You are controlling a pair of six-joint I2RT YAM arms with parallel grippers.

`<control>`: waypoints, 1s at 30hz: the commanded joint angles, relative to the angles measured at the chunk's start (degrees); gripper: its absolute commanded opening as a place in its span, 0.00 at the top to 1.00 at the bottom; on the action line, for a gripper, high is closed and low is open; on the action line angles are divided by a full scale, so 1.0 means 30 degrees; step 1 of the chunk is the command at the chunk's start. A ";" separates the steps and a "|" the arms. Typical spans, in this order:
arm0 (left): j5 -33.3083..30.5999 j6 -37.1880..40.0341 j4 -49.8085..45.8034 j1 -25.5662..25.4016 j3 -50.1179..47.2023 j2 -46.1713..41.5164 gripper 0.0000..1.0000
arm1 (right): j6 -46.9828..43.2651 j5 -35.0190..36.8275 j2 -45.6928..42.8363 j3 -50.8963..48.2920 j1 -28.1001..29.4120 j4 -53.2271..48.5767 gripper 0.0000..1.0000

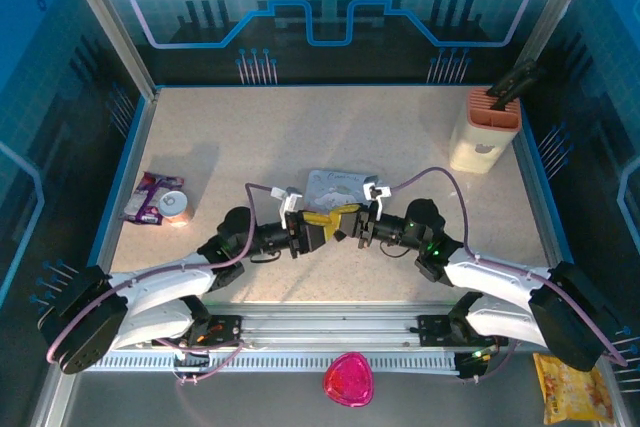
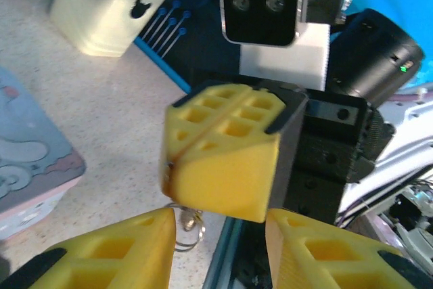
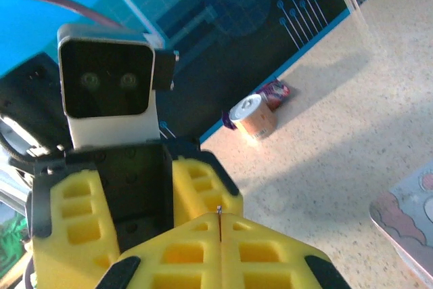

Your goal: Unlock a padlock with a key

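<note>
My two grippers meet tip to tip above the table's near middle. The right gripper is shut. A thin metal sliver, the key, pokes out of the seam between its yellow fingers. In the left wrist view a wire key ring dangles under the right gripper. The left gripper is open. Its two yellow fingers stand apart just below the right gripper's tip, with the key ring between them. The padlock is hidden.
A pastel cartoon tin lies just behind the grippers. A cream holder stands at the back right. A small can and a wrapper lie at the left. A pink object and a snack bag lie off the near edge.
</note>
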 commanded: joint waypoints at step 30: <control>-0.0438 0.0892 0.1353 -0.0189 0.0033 -0.0492 0.76 | 0.1850 -0.1314 0.0541 -0.0137 0.0343 0.3621 1.00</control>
